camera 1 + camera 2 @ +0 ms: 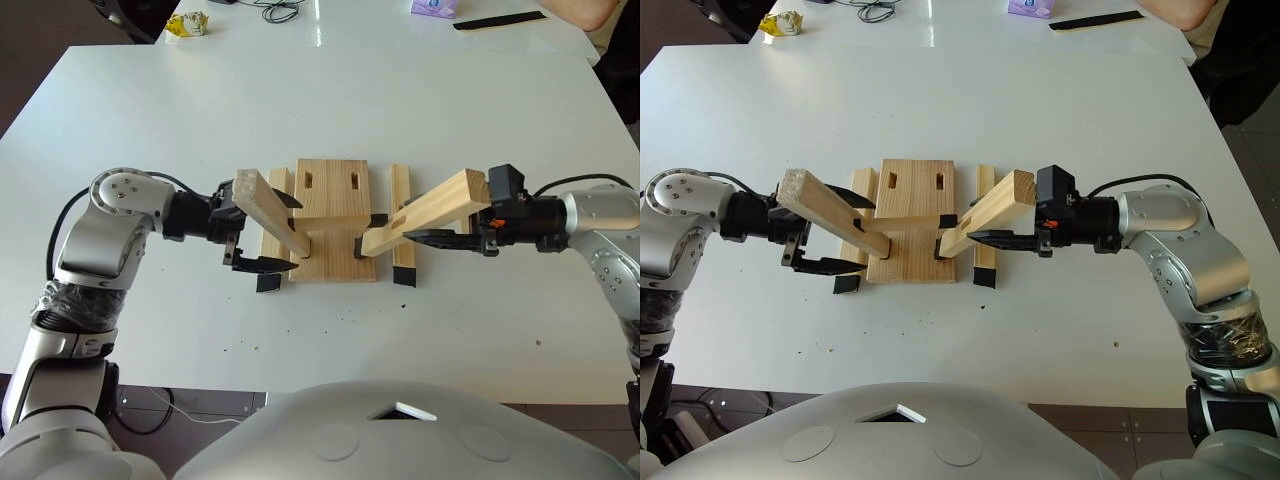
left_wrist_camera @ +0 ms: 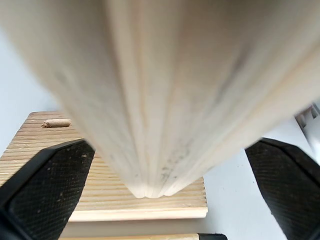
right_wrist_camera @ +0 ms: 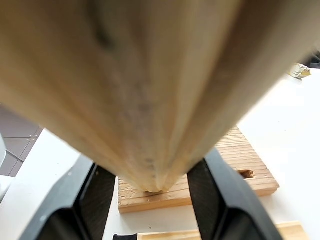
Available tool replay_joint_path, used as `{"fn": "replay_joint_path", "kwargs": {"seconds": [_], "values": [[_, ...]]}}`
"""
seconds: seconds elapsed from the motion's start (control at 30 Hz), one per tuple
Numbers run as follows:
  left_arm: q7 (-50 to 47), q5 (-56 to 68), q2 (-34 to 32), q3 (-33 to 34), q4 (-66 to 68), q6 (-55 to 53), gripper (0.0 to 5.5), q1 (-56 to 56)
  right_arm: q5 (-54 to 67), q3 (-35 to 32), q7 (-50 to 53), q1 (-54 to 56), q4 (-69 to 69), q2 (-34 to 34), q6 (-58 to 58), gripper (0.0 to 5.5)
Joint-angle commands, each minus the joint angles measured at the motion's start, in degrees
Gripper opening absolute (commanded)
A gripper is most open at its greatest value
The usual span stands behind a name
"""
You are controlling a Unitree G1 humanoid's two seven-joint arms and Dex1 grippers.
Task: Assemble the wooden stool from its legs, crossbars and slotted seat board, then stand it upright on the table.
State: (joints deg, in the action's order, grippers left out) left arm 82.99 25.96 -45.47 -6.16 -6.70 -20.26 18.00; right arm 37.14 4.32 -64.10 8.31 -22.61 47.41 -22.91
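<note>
Now clamps the left claw (image 1: 283, 234) on the left leg (image 1: 270, 211), left of centre, one finger on either side. Tilts that leg, high end toward the upper left, low end over the lower left of the board (image 1: 331, 190). Clamps the right claw (image 1: 415, 225) likewise on the right leg (image 1: 432, 206), right of centre, high end toward the upper right, low end at the board's lower right edge. Has the board flat on the table (image 1: 330, 90) at centre, two slots near its upper edge. Has a left bar (image 1: 279, 182) flat just left of the board and a right bar (image 1: 401, 228) flat just right, black caps at their lower ends.
</note>
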Motion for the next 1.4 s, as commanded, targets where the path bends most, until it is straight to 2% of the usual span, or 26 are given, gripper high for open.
{"fn": "replay_joint_path", "kwargs": {"seconds": [0.03, 0.33, 0.53, 0.87, 1.4], "values": [[0.69, 1.28, 1.24, -0.61, -1.86, 0.45, 5.26, 3.46, -4.12, 3.47, 1.06, -2.51, -0.22, 0.31, -2.12, 2.02], [2.01, -4.29, -0.5, -0.82, 3.77, 9.93, 5.26, -0.59, -4.04, 4.1, 1.26, -1.83, -1.24, 0.67, -2.03, 2.02], [0.81, -4.81, -0.91, 0.29, 5.21, 12.33, 5.26, -3.54, -4.35, 3.92, 1.15, -1.19, -0.9, 0.95, -2.07, 2.02], [0.1, 1.31, -3.62, 4.67, -0.25, 3.78, 5.26, -9.1, -4.83, 2.13, 2.03, -4.8, -1.94, 2.33, -1.22, 2.02], [-2.13, 2.09, -2.52, 2.82, -5.19, 1.47, 5.26, -9.56, -7.29, 3.08, -1.55, 0.03, 4.31, 3.48, 0.6, 2.02]]}}
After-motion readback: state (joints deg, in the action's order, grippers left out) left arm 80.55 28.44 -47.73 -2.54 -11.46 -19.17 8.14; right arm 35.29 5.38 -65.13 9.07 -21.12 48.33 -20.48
